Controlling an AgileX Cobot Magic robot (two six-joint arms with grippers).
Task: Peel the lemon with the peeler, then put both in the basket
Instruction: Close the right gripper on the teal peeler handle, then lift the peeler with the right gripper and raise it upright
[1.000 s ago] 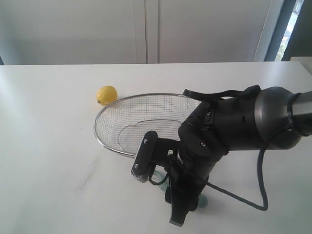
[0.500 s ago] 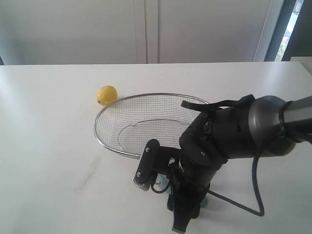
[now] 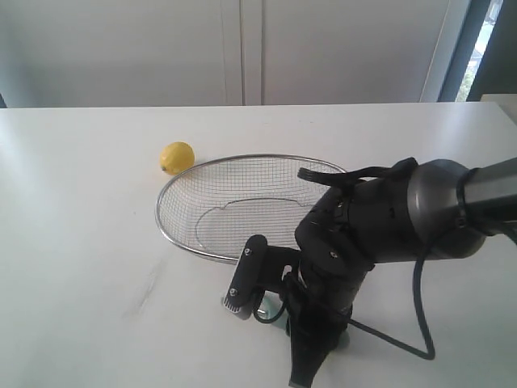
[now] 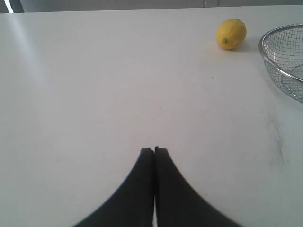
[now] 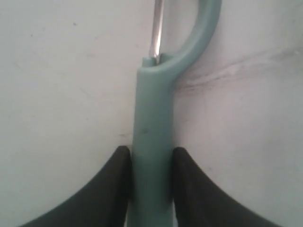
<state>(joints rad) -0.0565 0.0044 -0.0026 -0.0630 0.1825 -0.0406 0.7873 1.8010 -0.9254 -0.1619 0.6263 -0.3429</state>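
The right gripper [image 5: 150, 158] is clamped on the peeler [image 5: 154, 118], one black finger [image 5: 113, 179] pressed to each side of the teal handle, which lies flat on the white table [image 3: 81, 242] with its hooked head and thin blade pointing away from the wrist. In the exterior view this arm works at about 5 o'clock of the basket [image 3: 186, 202], just outside its rim. The lemon [image 3: 176, 158] rests on the table at the basket's 10 o'clock, just beside the rim. The left gripper [image 4: 154, 150] is clenched, holding nothing, above bare table.
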